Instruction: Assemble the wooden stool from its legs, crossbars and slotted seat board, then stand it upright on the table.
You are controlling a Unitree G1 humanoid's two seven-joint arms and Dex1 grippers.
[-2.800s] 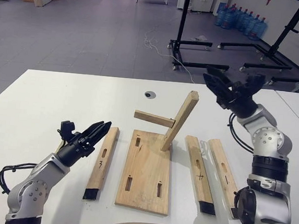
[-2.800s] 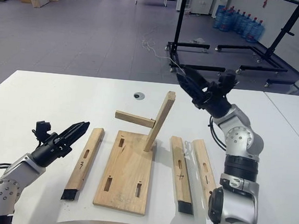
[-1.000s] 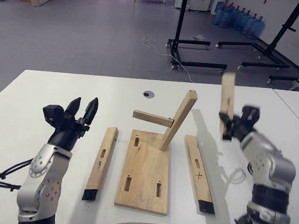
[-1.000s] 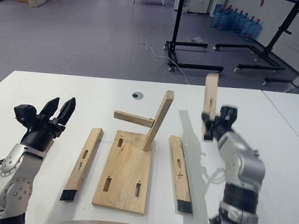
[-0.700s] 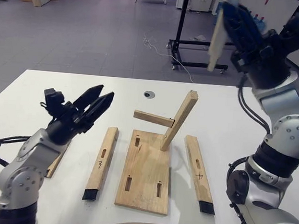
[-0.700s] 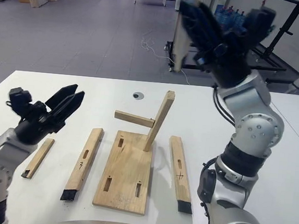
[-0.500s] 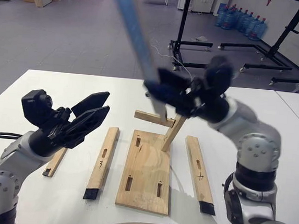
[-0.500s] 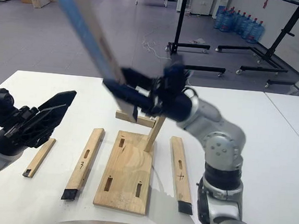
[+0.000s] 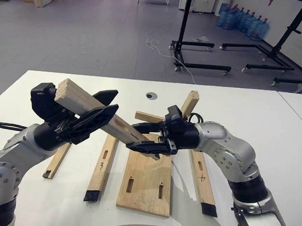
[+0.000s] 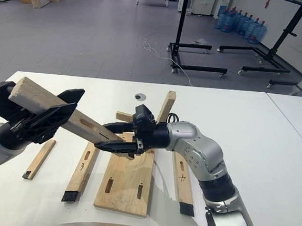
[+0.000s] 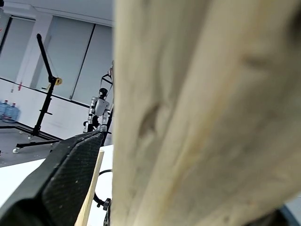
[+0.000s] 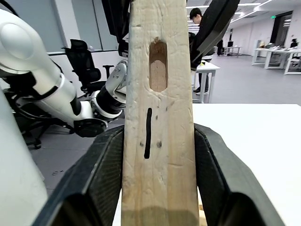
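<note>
Head views: four legs, two crossbars, one seat board (image 9: 146, 181). Held leg (image 9: 122, 127) in the air above the white table (image 9: 288, 119); slants from high on the left down to well above the board. Left gripper (image 9: 112, 101) at the high end, grip impossible to tell; right gripper (image 9: 130, 136) clamped on the low end. Upright leg (image 9: 190, 100) in the board, carrying one crossbar (image 9: 146, 116). Left flat leg (image 9: 102, 164) and right flat leg (image 9: 202, 178) beside the board, second crossbar (image 9: 57, 160) flat at far left. Behind: grey floor, black stands (image 9: 199, 43), blue bottles (image 9: 244, 18).

Left wrist view: held leg (image 11: 202, 113) close up.

Right wrist view: slot (image 12: 158, 66) facing the camera, pads (image 12: 101, 183) pressed to both sides.
</note>
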